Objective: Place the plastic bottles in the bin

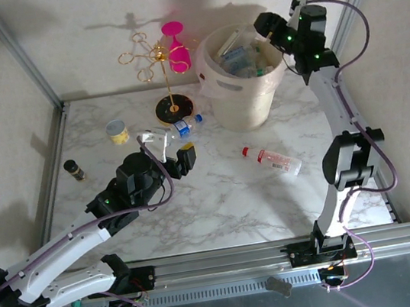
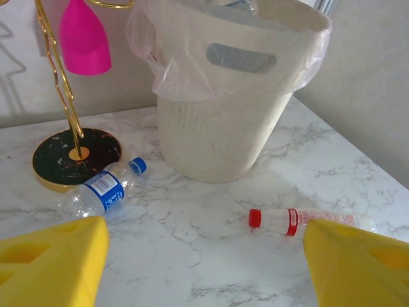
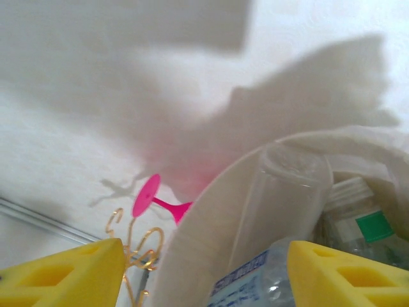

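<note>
Left wrist view: my left gripper (image 2: 204, 262), jaws apart, empty. The blue-capped bottle (image 2: 102, 192) is lower left and the red-capped bottle (image 2: 307, 220) lower right, each just above a finger. The bin (image 2: 217, 134) is upper centre. My right gripper (image 3: 204, 272), jaws spread, hangs above the binned bottles (image 3: 281, 192).

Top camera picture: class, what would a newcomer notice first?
The big cream bin, back right, stuffed with bottles, draws the eye first. Left of it, a bright pink glass hangs on a gold rack. On the table lie a blue-capped bottle by the rack's base and a red-capped bottle nearer the middle.
</note>
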`<state>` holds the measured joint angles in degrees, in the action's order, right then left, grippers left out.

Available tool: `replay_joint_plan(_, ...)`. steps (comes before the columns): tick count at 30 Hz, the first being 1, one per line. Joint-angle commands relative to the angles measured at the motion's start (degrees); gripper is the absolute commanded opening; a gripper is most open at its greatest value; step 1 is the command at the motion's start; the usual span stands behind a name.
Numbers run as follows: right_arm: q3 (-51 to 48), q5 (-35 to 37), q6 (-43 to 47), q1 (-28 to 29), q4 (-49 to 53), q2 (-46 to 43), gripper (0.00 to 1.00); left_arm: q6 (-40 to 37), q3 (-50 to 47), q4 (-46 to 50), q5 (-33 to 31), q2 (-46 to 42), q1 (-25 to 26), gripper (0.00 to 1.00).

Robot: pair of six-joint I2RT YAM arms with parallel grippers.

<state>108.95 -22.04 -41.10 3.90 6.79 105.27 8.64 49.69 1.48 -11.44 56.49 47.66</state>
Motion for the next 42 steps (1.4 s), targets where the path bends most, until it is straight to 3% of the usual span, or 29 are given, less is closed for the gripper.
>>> replay_joint_plan(1,-3.7,1.4,3.3,0.6,0.0,-5.3,0.61,1.6,0.2,-0.5,-2.3,-0.5,0.3,0.79)
replay_joint_plan(6,-14.2,4.9,7.0,1.9,1.1,-14.1,0.49,4.1,3.6,2.9,-3.0,1.1,0.3,0.78)
replay_joint_plan(12,-31.2,9.6,5.5,3.0,1.7,-27.4,0.46,12.6,7.7,8.7,-0.3,4.2,-0.3,0.78)
replay_joint_plan(15,-37.3,16.3,0.9,3.1,6.7,-32.9,0.5,16.0,7.1,9.8,1.2,5.4,-0.7,0.78)
replay_joint_plan(20,-44.3,25.9,-14.5,3.2,17.4,-38.9,0.51,17.6,6.1,11.0,0.8,7.6,-1.8,0.8)
replay_joint_plan(25,-51.3,21.7,-27.5,3.5,21.3,-40.7,0.52,17.3,5.7,10.7,-0.1,9.5,-2.4,0.8)
replay_joint_plan(30,-58.0,19.0,-37.9,4.6,21.5,-41.1,0.61,16.4,5.9,11.4,-1.0,10.2,-2.6,0.8)
replay_joint_plan(37,-61.3,20.6,-43.6,8.7,19.5,-38.1,0.68,15.1,5.6,12.0,-1.7,9.5,-2.7,0.81)
replay_joint_plan(42,-64.1,19.6,-46.5,10.3,16.7,-36.1,0.81,13.6,4.7,11.7,-3.3,8.7,-2.7,0.81)
